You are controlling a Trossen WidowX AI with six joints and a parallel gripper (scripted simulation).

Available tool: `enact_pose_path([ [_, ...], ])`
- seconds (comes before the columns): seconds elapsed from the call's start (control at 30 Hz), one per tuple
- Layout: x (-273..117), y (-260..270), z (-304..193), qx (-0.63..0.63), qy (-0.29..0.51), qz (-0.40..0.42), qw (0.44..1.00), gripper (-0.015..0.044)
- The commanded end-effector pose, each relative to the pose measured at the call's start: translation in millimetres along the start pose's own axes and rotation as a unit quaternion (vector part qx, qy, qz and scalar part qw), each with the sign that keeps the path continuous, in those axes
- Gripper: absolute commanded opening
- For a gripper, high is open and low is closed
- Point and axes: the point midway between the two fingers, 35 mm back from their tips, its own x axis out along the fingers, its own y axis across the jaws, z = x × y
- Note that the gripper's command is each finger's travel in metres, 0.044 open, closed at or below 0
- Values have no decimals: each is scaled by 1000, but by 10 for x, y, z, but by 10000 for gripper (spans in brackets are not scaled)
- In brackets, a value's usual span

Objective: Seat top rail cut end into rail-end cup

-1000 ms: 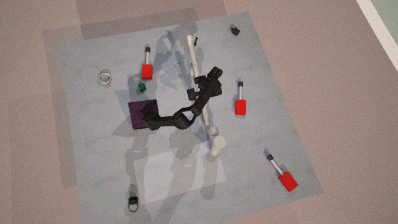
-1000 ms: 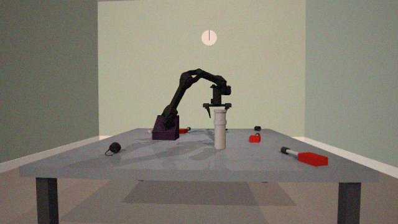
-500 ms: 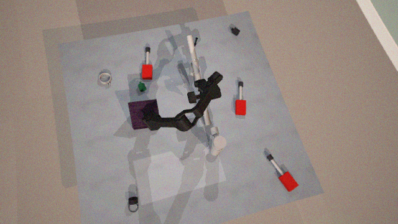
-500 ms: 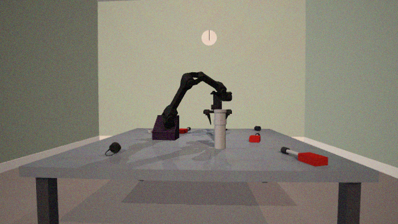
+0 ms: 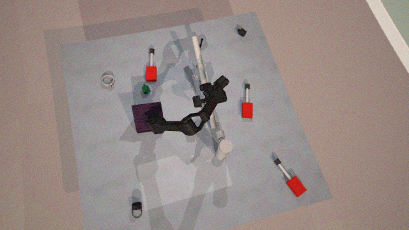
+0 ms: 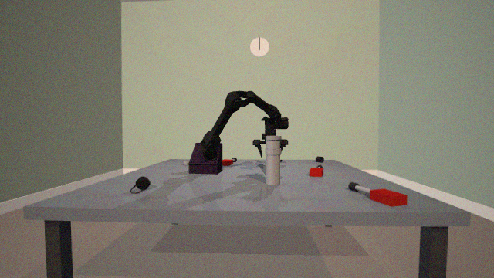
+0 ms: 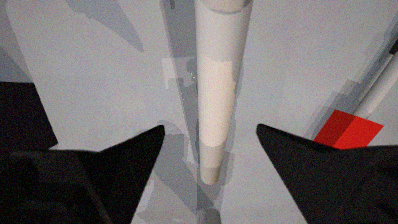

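Observation:
The pale rail [image 5: 213,121] [image 7: 216,100] runs from the loop cap [image 5: 200,64] toward the big post [image 5: 225,146] [image 6: 273,170]. Its cut end points at the rail-end cup [image 5: 220,133], with a small gap between them in the top view. The brace band [image 6: 273,151] sits high on the post, just below the post cap [image 6: 273,137]. My gripper [image 6: 272,154] [image 7: 210,128] is open and empty. In the wrist view its fingers stand on either side of the rail; their height over it is unclear. The arm hides part of the rail in the top view.
Red-handled tools [image 5: 247,110] [image 5: 151,73] [image 5: 296,186] lie on both sides. A pale ring clamp [image 5: 112,84] and a green piece [image 5: 146,89] lie left. A black looped part [image 5: 137,206] [image 6: 143,183] lies near the front. The arm stands on a purple base [image 5: 138,122] [image 6: 205,167].

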Motion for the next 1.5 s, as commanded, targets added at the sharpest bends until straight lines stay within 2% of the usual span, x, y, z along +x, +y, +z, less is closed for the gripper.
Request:
enact_pose_path([
  [0.0, 91, 22, -1, -4, 4, 4, 1000, 440],
  [0.87, 469, 41, -16, -4, 5, 4, 1000, 440],
  [1.13, 470, 38, -14, -4, 5, 4, 1000, 230],
  [1.47, 470, 38, -14, -4, 5, 4, 1000, 163],
])
